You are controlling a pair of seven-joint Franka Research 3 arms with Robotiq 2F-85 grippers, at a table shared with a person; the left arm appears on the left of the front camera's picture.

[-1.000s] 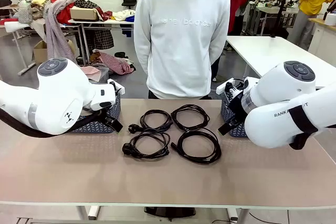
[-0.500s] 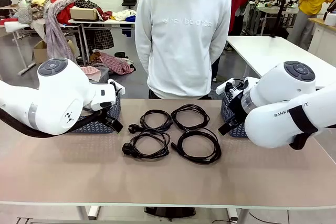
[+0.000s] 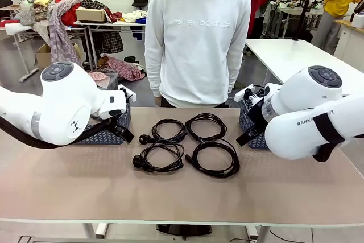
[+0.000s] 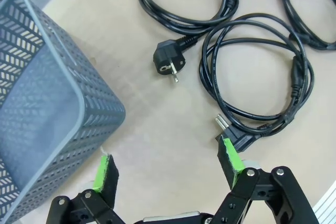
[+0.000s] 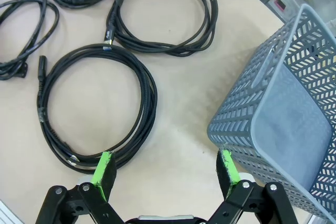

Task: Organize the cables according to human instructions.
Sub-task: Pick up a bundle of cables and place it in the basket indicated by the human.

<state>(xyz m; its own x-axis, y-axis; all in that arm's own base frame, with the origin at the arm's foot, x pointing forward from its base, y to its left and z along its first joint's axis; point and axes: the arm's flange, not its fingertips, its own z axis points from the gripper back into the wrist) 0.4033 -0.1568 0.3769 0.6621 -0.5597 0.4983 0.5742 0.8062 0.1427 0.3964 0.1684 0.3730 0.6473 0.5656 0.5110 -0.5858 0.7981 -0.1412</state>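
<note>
My left tool (image 4: 167, 153) and my right tool (image 5: 165, 156) stay spread wide and hold nothing, same as before. The cables (image 5: 149, 95) lie unmoved, four bundles in the middle of the table (image 3: 68, 186). Only the person (image 3: 196, 38) behind it has shifted a little.

The scene is lit brightly and evenly from overhead. Only faint, soft shadows are cast on the worktop (image 3: 170, 197). Sharp focus is kept throughout, and wide-angle bending is seen at the wrist views' edges.
</note>
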